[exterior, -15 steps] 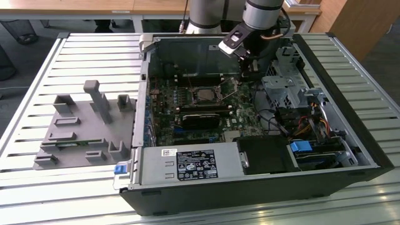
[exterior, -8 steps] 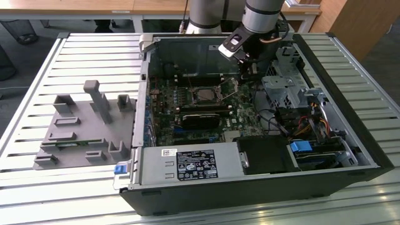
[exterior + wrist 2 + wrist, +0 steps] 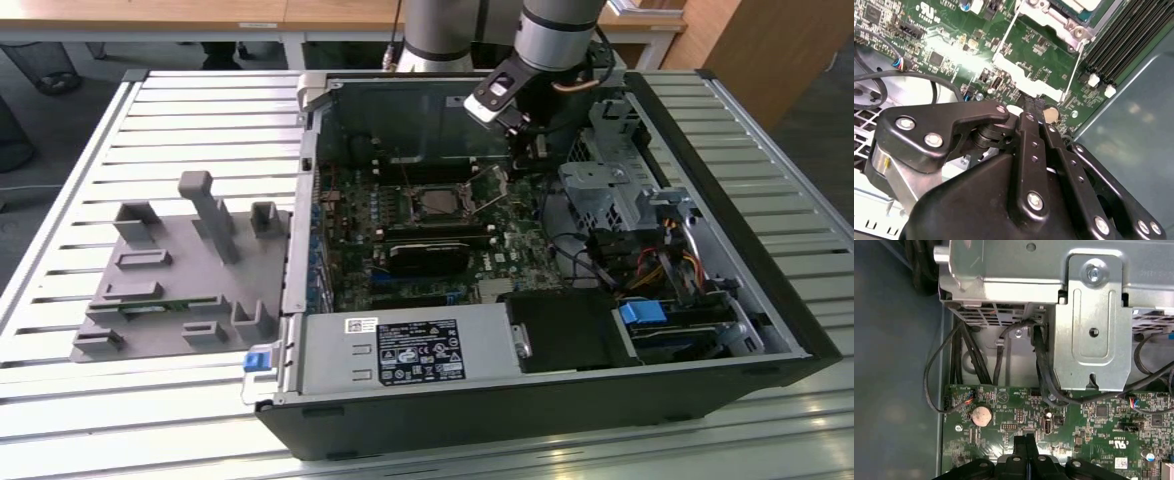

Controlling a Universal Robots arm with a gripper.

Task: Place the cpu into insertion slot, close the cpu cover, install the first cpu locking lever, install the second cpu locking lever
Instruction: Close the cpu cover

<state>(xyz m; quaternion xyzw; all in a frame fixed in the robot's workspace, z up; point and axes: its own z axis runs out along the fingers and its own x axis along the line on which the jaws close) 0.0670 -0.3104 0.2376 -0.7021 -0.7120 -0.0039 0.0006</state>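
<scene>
Within the open computer case (image 3: pixel 534 415), exterior view, the tool (image 3: pixel 531 152) hangs just beside the insertion slot (image 3: pixel 469 205), where the cpu (image 3: pixel 438 204) lies. Second wrist view: its fingers (image 3: pixel 1027 120) press together over the green motherboard (image 3: pixel 944 45). First wrist view: tool (image 3: pixel 1026 442) closed likewise.

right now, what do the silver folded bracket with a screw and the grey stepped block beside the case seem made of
Silver folded bracket: sheet metal, likely steel; dull sheen, pressed ribs. Grey stepped block: probably matte plastic; even colour, no glint.
</scene>
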